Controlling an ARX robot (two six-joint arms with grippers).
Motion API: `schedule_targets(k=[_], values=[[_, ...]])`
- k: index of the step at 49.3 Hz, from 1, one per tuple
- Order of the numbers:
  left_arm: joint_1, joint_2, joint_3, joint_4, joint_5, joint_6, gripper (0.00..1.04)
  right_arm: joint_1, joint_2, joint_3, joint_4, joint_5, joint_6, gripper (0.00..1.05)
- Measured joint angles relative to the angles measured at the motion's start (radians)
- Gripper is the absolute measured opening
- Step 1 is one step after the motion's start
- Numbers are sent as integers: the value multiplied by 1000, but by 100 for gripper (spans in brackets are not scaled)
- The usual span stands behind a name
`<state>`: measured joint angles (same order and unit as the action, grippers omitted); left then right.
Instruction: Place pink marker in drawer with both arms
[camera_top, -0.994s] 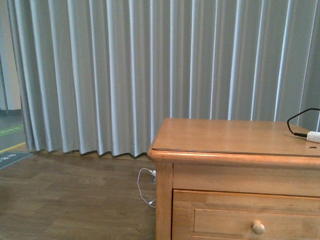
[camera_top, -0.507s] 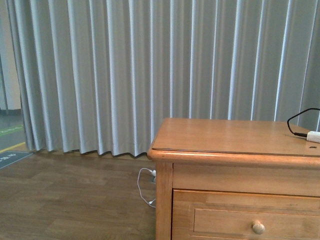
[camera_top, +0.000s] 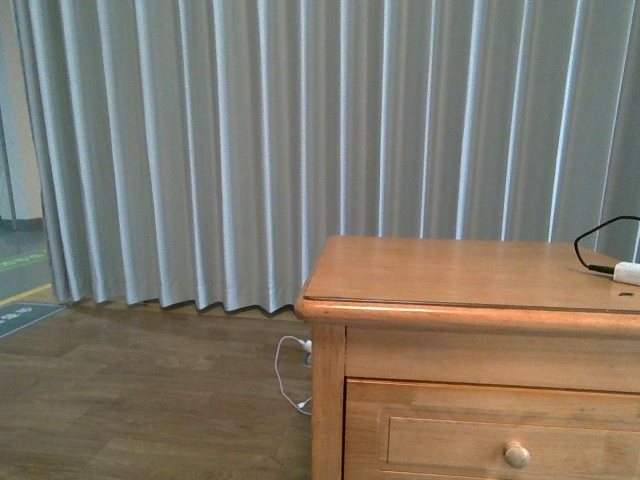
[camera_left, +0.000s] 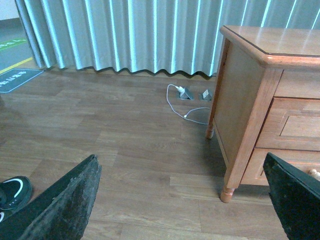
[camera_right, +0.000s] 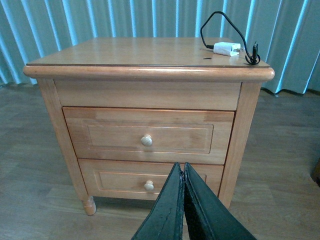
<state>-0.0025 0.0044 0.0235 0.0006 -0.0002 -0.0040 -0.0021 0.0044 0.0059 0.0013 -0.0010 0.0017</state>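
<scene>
1. start of task by my read: the drawer (camera_right: 148, 135) is fully closed, front flush with the wooden cabinet (camera_right: 150, 70), nothing is held by either arm.
2. the pink marker is not visible in any view. cabinet top shows only a white plug (camera_right: 226, 48) with its black cable (camera_right: 225, 25), sitting toward the 1 o'clock corner of the top in the right wrist view. marker location unknown.
3. right gripper (camera_right: 183, 172): fingers pressed together, tips meeting, empty. it hangs in front of the cabinet, aimed around the lower drawer (camera_right: 148, 184), below the upper round knob (camera_right: 146, 140). it faces the front squarely, likely because a knob pull comes first.
4. left gripper (camera_left: 180, 200): fingers spread wide, one finger (camera_left: 65, 200) at 7 o'clock of its view and the other at 4 o'clock, nothing between them. it looks past the cabinet's side at the wood floor (camera_left: 100, 125), well apart from the drawer.
5. floor by the cabinet leg has a white cord (camera_left: 182, 102) running to sockets near the grey curtain (camera_top: 250, 140); a dark shoe (camera_left: 12, 192) sits at 8 o'clock in the left wrist view.
6. front view shows the cabinet at 4 o'clock and no arms.
7. judgement: right arm suits opening the drawer since it's lined up with the knobs; the wide-open left arm is ready to grasp, but the marker has to be found first.
8. risk: grabbing the lower knob (camera_right: 148, 186) instead of the upper one.
</scene>
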Motion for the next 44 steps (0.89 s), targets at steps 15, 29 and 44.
schedule_targets(k=[15, 29, 44], values=[[0, 0, 0, 0, 0, 0, 98, 0, 0, 0, 0, 0, 0, 69], [0, 0, 0, 0, 0, 0, 98, 0, 0, 0, 0, 0, 0, 96], [0, 0, 0, 0, 0, 0, 98, 0, 0, 0, 0, 0, 0, 96]])
